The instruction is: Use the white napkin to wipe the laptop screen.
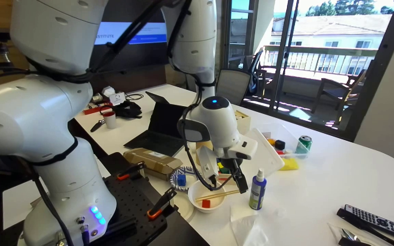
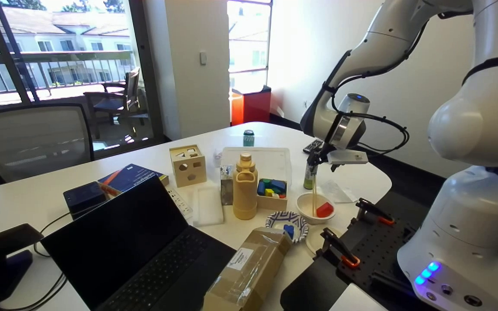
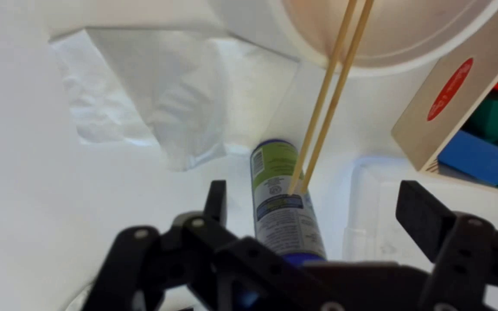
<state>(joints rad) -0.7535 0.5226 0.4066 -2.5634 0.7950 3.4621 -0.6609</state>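
The white napkin (image 3: 180, 95) lies creased and partly folded flat on the white table, beside the spray bottle. It also shows in both exterior views (image 1: 246, 227) (image 2: 335, 192). The laptop screen (image 2: 119, 237) is dark and blank, standing open on the far side of the table from the napkin; it also shows in an exterior view (image 1: 166, 119), partly behind the arm. It is out of the wrist view. My gripper (image 3: 314, 201) is open with nothing held. It hangs above the table by the spray bottle, apart from the napkin, and shows in both exterior views (image 1: 241, 184) (image 2: 314, 157).
A spray bottle (image 3: 281, 194) stands under the gripper. Chopsticks (image 3: 329, 99) rest in a white bowl (image 3: 387, 67) and stick out toward the fingers. A block box (image 3: 439, 103), thermos (image 2: 244, 190), patterned plate (image 2: 275, 220) and cardboard box (image 2: 249, 268) stand between bottle and laptop.
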